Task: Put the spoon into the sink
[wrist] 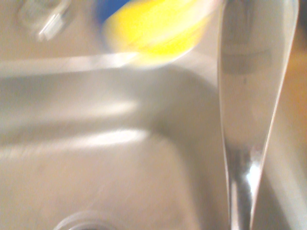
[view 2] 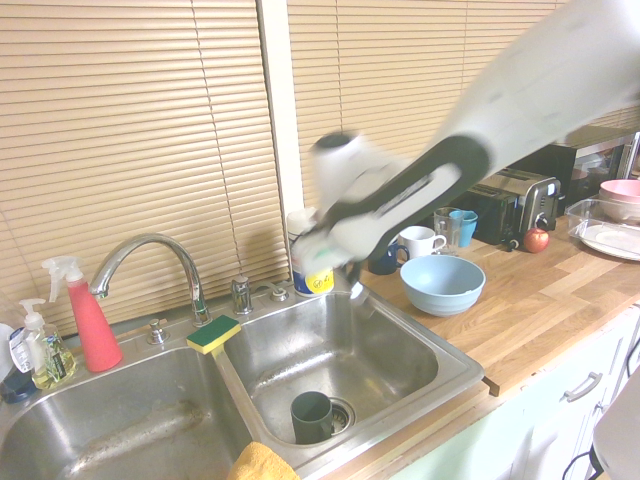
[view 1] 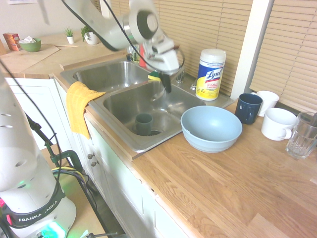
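Spoon (wrist: 249, 96), judged stiff, light and slippery when smooth, is gripped by the closed gripper (view 1: 167, 88) above the sink (view 1: 173, 111), its handle offering the soundest hold.

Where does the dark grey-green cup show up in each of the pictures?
First exterior view: the dark grey-green cup stands low in the nearer basin, left of centre.
Second exterior view: bottom centre, beside the round metal drain.
Wrist view: not in it.
Shared landmark: the white, blue and yellow wipes canister, only partly visible in the wrist view.
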Available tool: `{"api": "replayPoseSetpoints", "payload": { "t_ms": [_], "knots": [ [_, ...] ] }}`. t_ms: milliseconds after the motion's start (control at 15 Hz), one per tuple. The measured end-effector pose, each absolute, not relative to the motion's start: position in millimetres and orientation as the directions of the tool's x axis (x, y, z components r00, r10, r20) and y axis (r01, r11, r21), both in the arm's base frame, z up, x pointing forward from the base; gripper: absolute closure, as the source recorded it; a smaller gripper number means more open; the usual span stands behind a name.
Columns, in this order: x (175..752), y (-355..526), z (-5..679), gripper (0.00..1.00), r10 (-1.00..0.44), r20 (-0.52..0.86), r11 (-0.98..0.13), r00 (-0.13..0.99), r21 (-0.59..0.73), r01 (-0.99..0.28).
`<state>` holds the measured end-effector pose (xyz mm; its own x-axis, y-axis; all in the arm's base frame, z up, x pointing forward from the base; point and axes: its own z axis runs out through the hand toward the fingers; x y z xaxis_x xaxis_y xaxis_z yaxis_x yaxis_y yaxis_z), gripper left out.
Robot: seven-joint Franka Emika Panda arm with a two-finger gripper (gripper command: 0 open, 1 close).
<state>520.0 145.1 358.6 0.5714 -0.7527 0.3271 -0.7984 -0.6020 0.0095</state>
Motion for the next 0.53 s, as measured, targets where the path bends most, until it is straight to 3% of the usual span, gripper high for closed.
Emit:
{"api": "replayPoseSetpoints", "payload": {
  "t_ms": [533],
  "knots": [
    [564.3,189.1,153.7,1.0,-0.745,0.191,-0.598,0.639,0.233,-0.767]
  ]
}}
